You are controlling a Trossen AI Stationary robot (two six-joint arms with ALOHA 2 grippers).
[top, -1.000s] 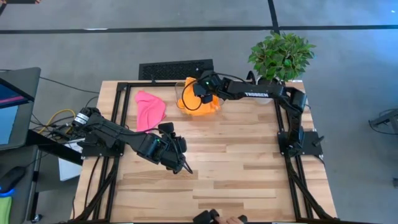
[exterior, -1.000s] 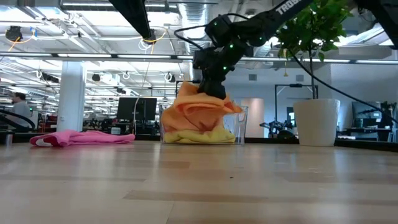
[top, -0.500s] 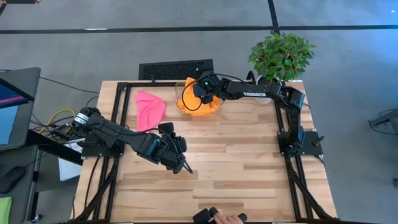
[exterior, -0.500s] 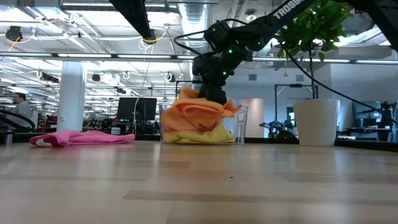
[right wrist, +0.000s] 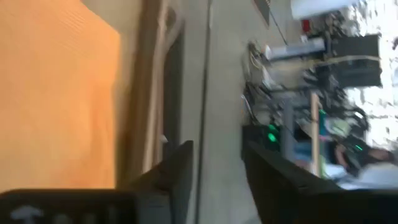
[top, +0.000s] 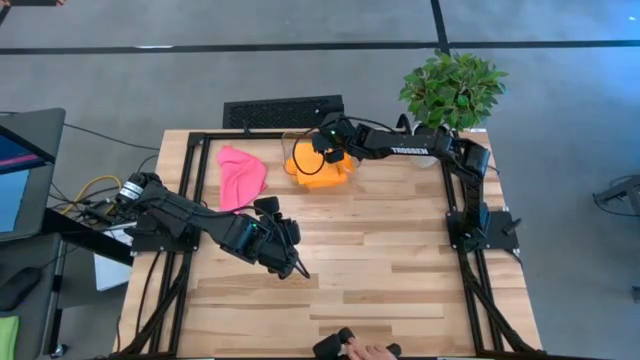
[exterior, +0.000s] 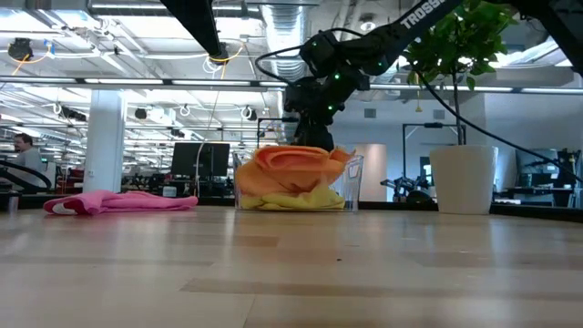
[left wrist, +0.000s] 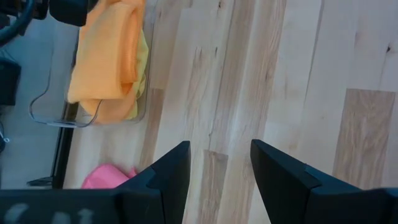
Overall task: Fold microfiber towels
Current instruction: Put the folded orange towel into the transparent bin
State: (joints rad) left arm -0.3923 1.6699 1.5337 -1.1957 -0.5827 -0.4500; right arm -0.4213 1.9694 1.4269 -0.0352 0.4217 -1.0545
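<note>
We log the right gripper (top: 322,143) at the far edge of the table, directly above the clear plastic bin (exterior: 353,182). Its own wrist view shows the two fingers parted with only floor and the bin rim between them, so we read them as apart and holding nothing. The orange towel (top: 320,167) sits heaped on top of the bin's contents, with the yellow towel (exterior: 301,197) bunched underneath it and showing through the clear wall. We can make out only one orange cloth for certain; whether a second lies beneath it we cannot tell.

The pink towel (top: 242,174) lies crumpled on the table, near the bin on the left arm's side and not touching it.

The left gripper (top: 290,262) waits raised over bare wood near the table's middle, fingers parted and holding nothing, well apart from all the cloths.

Step in hand, as we judge it: releasing the orange towel into the bin; no towel is folded yet, so the task is at its start.

Next move, our estimate: draw the right gripper away, leaving the orange towel in the bin.
</note>
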